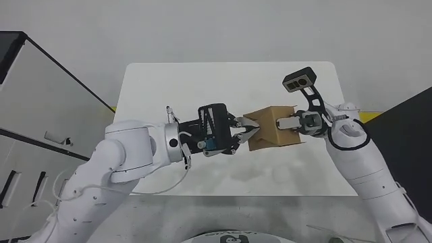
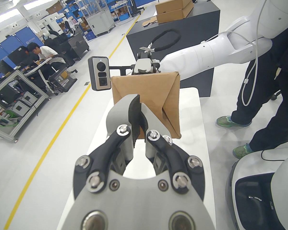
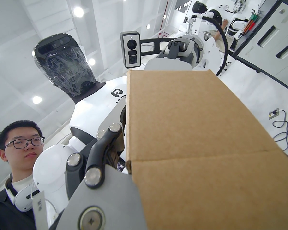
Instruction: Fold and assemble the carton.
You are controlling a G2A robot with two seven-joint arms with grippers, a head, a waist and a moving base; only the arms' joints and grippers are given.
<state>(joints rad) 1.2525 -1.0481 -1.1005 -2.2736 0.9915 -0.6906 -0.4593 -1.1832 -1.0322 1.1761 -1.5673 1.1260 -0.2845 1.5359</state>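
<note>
A brown carton [image 1: 270, 127] is held well above the white table [image 1: 169, 94], between my two grippers. My left gripper [image 1: 250, 135] meets its left end. In the left wrist view its fingers [image 2: 134, 111] close together on the edge of a folded end flap of the carton [image 2: 148, 92]. My right gripper [image 1: 289, 123] holds the opposite end, seen beyond the carton [image 2: 145, 68] in that view. In the right wrist view one finger [image 3: 109, 142] presses against the side of a carton [image 3: 194, 132] panel; the other finger is hidden behind the cardboard.
A light grey cabinet [image 1: 40, 81] stands off the table's left side and a dark bench [image 1: 405, 128] off its right. On that bench lie stacked flat cardboard boxes [image 2: 175, 8]. The table's surface around the carton is bare.
</note>
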